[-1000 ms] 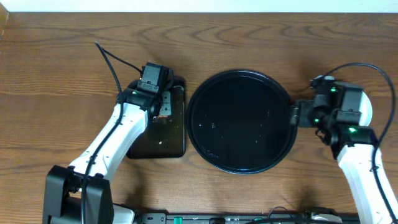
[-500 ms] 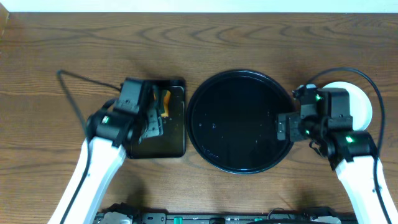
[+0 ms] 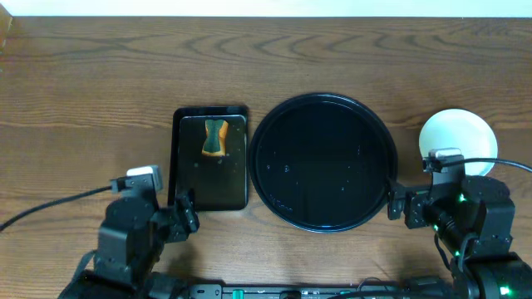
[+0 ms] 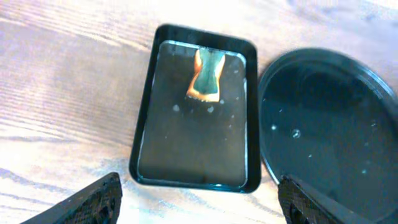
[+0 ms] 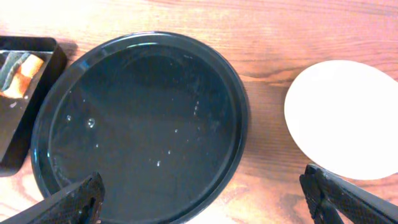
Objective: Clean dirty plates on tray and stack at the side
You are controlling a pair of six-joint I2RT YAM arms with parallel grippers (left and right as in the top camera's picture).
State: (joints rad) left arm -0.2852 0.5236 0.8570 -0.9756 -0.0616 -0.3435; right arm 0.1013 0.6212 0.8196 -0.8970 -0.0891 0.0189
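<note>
The round black tray (image 3: 320, 98) sits mid-table with no plate on it, only small wet specks; it also shows in the left wrist view (image 4: 373, 81) and the right wrist view (image 5: 140, 118). A clean pale plate (image 3: 457, 137) lies on the table to the tray's right, also in the right wrist view (image 5: 345, 118); I cannot tell whether others lie under it. My left gripper (image 3: 184, 214) (image 4: 202, 211) is open and empty near the front edge. My right gripper (image 3: 399, 203) (image 5: 205, 205) is open and empty, in front of the tray and the plate.
A small black rectangular tray (image 3: 210, 187) (image 4: 193, 143) stands left of the round tray. An orange and green sponge (image 3: 215, 138) (image 4: 207, 78) lies at its far end. Bare wooden table surrounds everything.
Both arms have drawn back toward the table's front edge. The left gripper left the sponge in the small tray. The right gripper moved away from the plate, which now mostly shows.
</note>
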